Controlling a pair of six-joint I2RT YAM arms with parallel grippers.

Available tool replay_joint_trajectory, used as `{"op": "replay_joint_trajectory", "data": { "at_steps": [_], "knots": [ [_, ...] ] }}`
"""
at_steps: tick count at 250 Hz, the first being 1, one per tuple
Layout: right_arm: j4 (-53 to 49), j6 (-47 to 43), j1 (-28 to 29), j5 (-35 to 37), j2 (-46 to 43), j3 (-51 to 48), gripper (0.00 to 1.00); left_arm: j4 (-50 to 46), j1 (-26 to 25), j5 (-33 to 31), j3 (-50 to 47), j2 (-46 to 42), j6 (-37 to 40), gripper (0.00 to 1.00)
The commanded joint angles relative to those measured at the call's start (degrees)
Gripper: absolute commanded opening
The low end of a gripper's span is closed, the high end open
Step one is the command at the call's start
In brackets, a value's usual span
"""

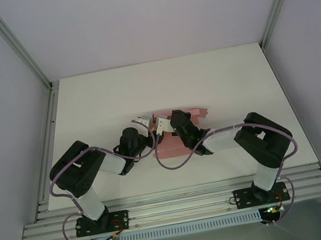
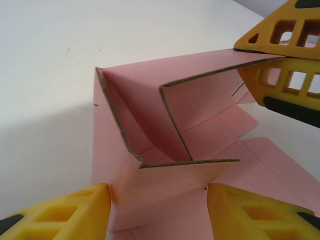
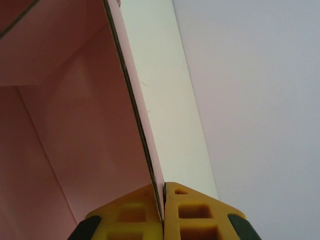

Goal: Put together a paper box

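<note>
The paper box point(image 1: 196, 114) is pink card, partly folded, lying mid-table between both arms. In the left wrist view the paper box point(image 2: 150, 125) has two walls standing and flat flaps behind. My left gripper point(image 2: 159, 191) is open, its yellow fingers point(image 2: 75, 210) flanking a raised front flap without pinching it. The right gripper point(image 2: 245, 59) is shut on the top edge of the far upright wall. From the right wrist, the right gripper point(image 3: 164, 189) clamps that thin wall point(image 3: 90, 125) edge-on. From above, the left gripper point(image 1: 147, 124) and the right gripper point(image 1: 163, 126) meet at the box's left end.
The white table point(image 1: 113, 97) lies open behind and to both sides of the box. Aluminium frame rails point(image 1: 46, 139) run along the left edge and across the front by the arm bases. Pale enclosure walls surround the table.
</note>
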Motion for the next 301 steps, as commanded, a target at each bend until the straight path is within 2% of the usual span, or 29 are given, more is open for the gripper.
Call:
{"op": "replay_joint_trajectory", "data": {
  "at_steps": [1, 48, 93, 111, 134, 159, 189, 247, 258, 268, 301],
  "knots": [
    [-10.92, 7.56, 1.50, -4.55, 5.77, -0.88, 0.00, 4.96, -0.40, 3.04, 1.80, 0.82, -2.67, 0.52],
    [-14.30, 12.33, 1.50, -5.39, 4.80, -0.05, 0.00, 10.35, -0.39, -0.42, -2.11, -0.30, -4.15, 0.52],
    [-16.27, 13.76, 1.61, -6.01, 3.60, -1.15, 0.00, 7.62, -0.40, -6.81, -5.04, -3.27, -5.67, 0.53],
    [-14.03, 12.11, 1.61, -4.02, 4.40, -1.99, 0.00, 9.85, -0.32, -8.05, -7.62, -4.49, -6.35, 0.56],
    [-3.59, 4.70, 1.92, -0.22, 7.23, -4.98, 0.00, 9.63, 0.36, -9.69, -9.99, -7.33, -8.16, 0.63],
    [5.86, -1.51, 2.70, 1.48, 10.20, -7.17, 0.00, 3.08, 1.05, -9.36, -9.99, -11.82, -8.74, 0.65],
    [7.99, -2.10, 3.44, 1.72, 11.26, -7.67, 0.00, -6.22, 1.43, -9.07, -9.11, -18.35, -8.89, 0.67],
    [17.67, -9.95, 5.44, 4.37, 15.18, -10.74, 0.00, -22.99, 2.63, -14.37, -5.96, -28.35, -9.56, 0.69],
    [21.92, -11.88, 6.07, 4.92, 16.80, -11.52, 0.00, -25.79, 3.08, -15.68, -4.88, -29.06, -11.50, 0.74],
    [24.47, -12.41, 6.22, 5.68, 18.32, -11.74, 0.00, -28.58, 3.53, -15.28, -3.52, -29.51, -12.91, 0.78],
    [30.40, -12.94, 6.22, 6.38, 20.64, -12.17, 0.00, -34.66, 3.63, -10.88, 1.13, -29.10, -14.00, 0.81]
  ]
}}
